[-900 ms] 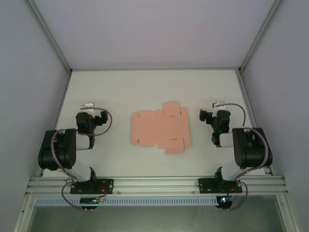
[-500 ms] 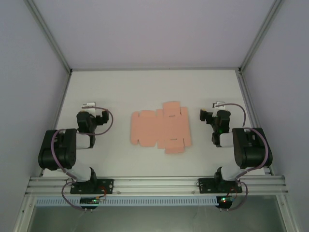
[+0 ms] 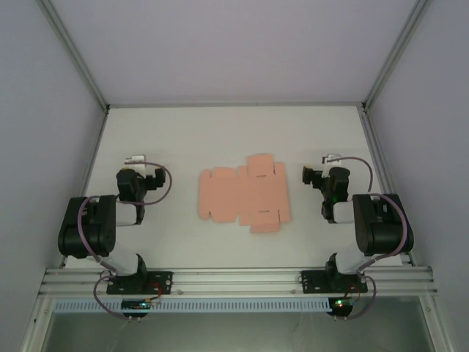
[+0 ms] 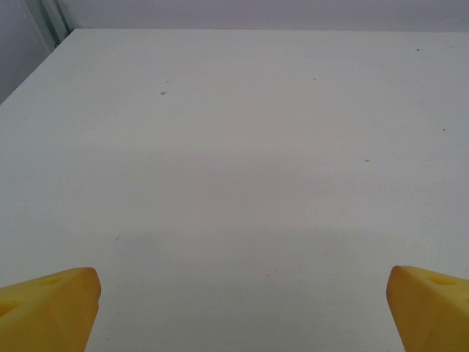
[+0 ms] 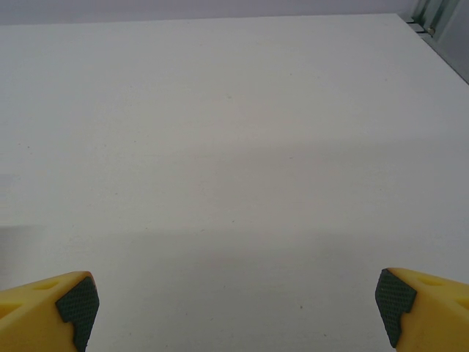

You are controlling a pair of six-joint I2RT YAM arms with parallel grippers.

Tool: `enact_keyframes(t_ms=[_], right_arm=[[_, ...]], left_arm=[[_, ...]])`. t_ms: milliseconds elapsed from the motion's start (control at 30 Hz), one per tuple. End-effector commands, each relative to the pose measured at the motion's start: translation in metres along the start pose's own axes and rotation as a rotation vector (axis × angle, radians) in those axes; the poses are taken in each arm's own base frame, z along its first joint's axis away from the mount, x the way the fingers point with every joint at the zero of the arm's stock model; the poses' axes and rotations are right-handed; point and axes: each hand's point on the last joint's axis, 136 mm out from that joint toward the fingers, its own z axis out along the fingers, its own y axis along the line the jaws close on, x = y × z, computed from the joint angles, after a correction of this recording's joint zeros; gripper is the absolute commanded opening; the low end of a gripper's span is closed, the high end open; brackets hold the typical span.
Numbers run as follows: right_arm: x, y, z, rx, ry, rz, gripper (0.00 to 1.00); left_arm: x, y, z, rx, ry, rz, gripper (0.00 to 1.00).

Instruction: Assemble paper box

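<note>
Paper box (image 3: pixel 243 192) flat (unfolded) on table (image 3: pixel 220 139)

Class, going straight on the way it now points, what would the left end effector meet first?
The way looks free: the left end effector faces bare white tabletop up to the far wall. If tilted down, it likely touches tabletop first. The salmon-pink flat card sheet lies off to its right.

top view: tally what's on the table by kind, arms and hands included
pink flat paper box sheet: 1
robot arms, left arm and right arm: 2
open hands, left hand and right hand: 2
total: 5
</note>
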Motion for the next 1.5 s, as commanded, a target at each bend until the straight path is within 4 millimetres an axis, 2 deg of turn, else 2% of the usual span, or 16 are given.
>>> enact_keyframes(t_ms=[0,133,200,267,300,400,433,500,567,633,767,967,1133,1233,1333,1467], right_arm=[[-0.019,0.002,-0.001,-0.01,-0.012,-0.006,0.99],[-0.05,0.003,-0.017,0.008,-0.005,-0.027,0.99],[-0.067,0.015,-0.028,-0.032,0.016,-0.018,0.99],[-0.076,0.024,-0.038,-0.042,0.087,0.073,0.99],[-0.072,0.033,-0.043,-0.06,0.163,0.125,0.96],[-0.058,0.084,-0.06,-0.203,0.346,0.137,0.89],[-0.051,0.098,-0.065,-0.228,0.395,0.139,0.83],[-0.034,0.125,-0.072,-0.277,0.5,0.159,0.73],[-0.015,0.154,-0.078,-0.371,0.585,0.175,0.69],[0.004,0.171,-0.077,-0.418,0.652,0.175,0.63],[0.043,0.177,-0.064,-0.406,0.743,0.132,0.58],[0.089,0.175,-0.05,-0.396,0.838,0.103,0.57],[0.109,0.177,-0.045,-0.414,0.87,0.111,0.57],[0.113,0.175,-0.042,-0.407,0.873,0.111,0.57],[0.112,0.172,-0.039,-0.4,0.867,0.111,0.57],[0.101,0.173,-0.036,-0.429,0.84,0.124,0.58]], left_arm=[[-0.023,0.007,0.001,-0.023,-0.022,-0.022,1.0],[-0.048,0.009,-0.01,-0.05,0.018,-0.044,1.0],[-0.062,0.007,-0.02,-0.047,0.042,-0.13,1.0],[-0.071,-0.003,-0.03,-0.017,0.077,-0.218,0.99],[-0.071,-0.012,-0.035,0.007,0.107,-0.26,0.99],[-0.065,-0.042,-0.048,0.088,0.185,-0.323,0.99],[-0.061,-0.05,-0.052,0.116,0.205,-0.363,1.0],[-0.048,-0.072,-0.059,0.218,0.258,-0.448,0.99],[-0.034,-0.092,-0.063,0.283,0.324,-0.486,0.99],[-0.02,-0.109,-0.064,0.32,0.388,-0.464,0.99],[0.0,-0.148,-0.064,0.446,0.501,-0.424,1.0],[0.022,-0.189,-0.058,0.601,0.641,-0.395,1.0],[0.033,-0.221,-0.055,0.737,0.698,-0.424,0.99],[0.029,-0.239,-0.055,0.829,0.696,-0.462,0.93],[0.022,-0.248,-0.052,0.886,0.68,-0.499,0.75],[0.01,-0.252,-0.048,0.917,0.639,-0.511,0.38]])
